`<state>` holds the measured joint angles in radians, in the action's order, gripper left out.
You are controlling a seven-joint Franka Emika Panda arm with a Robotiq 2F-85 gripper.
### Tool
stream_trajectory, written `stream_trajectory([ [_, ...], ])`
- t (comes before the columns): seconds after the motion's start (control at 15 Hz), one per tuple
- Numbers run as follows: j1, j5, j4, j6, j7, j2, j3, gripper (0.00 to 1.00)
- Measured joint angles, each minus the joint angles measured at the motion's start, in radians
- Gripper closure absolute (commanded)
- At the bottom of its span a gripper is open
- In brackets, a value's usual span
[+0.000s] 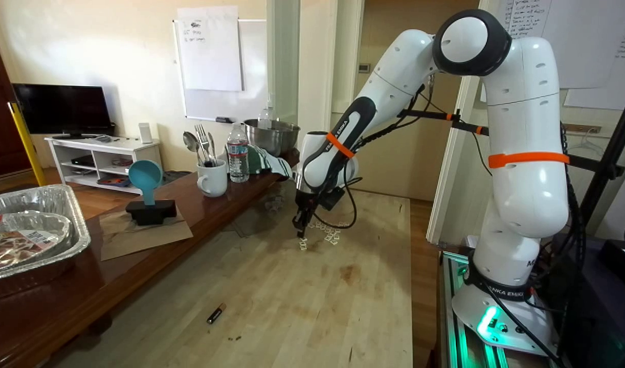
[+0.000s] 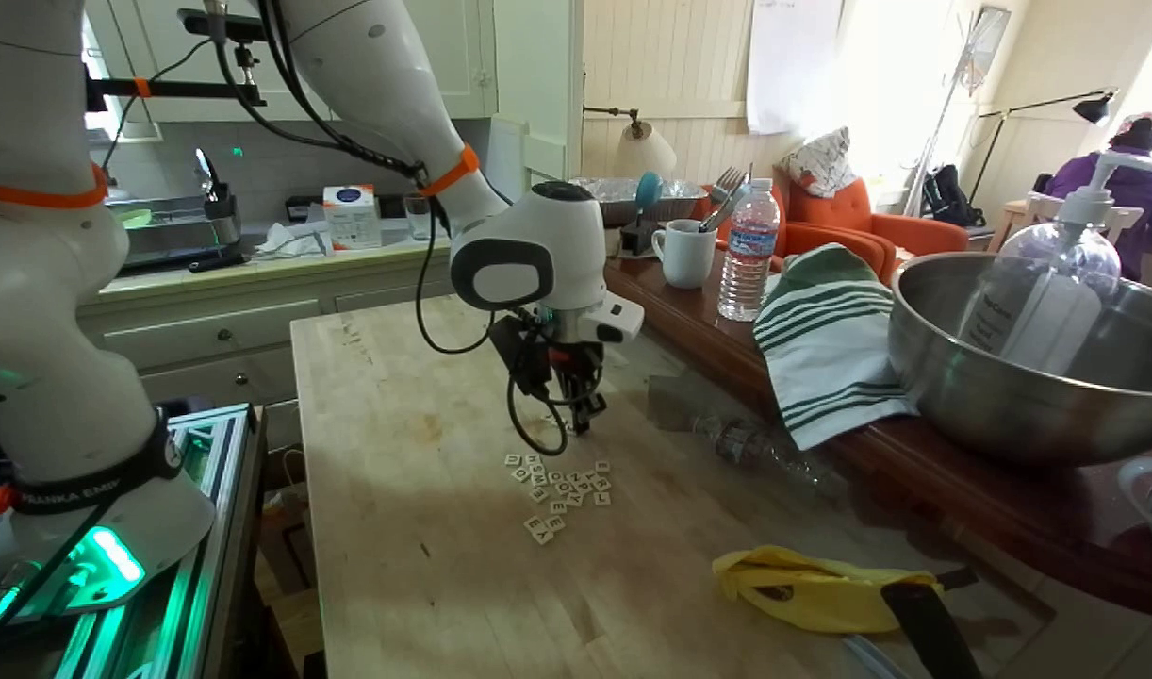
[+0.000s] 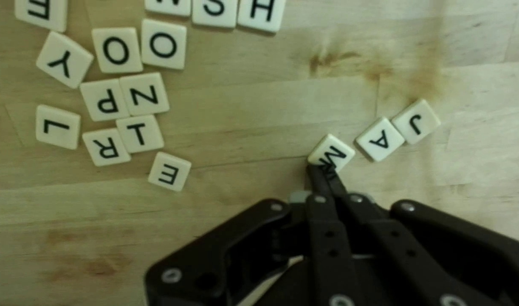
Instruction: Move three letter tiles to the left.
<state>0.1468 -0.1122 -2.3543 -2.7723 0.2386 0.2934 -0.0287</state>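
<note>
The letter tiles are small cream squares with black letters. In the wrist view a J tile [image 3: 416, 122] and an A tile [image 3: 380, 139] lie edge to edge at the right. An M tile [image 3: 337, 151] lies just left of them, a small gap apart. My gripper [image 3: 326, 171] is shut, its fingertips together over the near edge of the M tile, hiding part of it. I cannot tell whether they press on it. Several other tiles, such as an N tile [image 3: 145, 94], lie at the left. The gripper [image 1: 300, 232] [image 2: 582, 427] and the tile cluster [image 1: 332, 237] [image 2: 564, 488] show in both exterior views.
A raised dark wooden counter [image 1: 200, 225] runs along the table [image 1: 292, 317]. It holds a white mug [image 1: 213, 179], a water bottle [image 1: 238, 153] and a steel bowl [image 2: 1028, 396]. A battery [image 1: 216, 313] and a yellow object [image 2: 807, 589] lie on the table.
</note>
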Motion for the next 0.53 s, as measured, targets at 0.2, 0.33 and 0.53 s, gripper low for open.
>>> stream_trajectory([
  [0.2,0.000,-0.024,0.000,0.001,-0.026,0.000,-0.003,1.00],
  [0.33,0.000,-0.038,0.000,0.002,-0.043,0.000,-0.003,1.00],
  [0.53,0.000,-0.055,0.001,0.003,-0.066,0.001,-0.004,1.00],
])
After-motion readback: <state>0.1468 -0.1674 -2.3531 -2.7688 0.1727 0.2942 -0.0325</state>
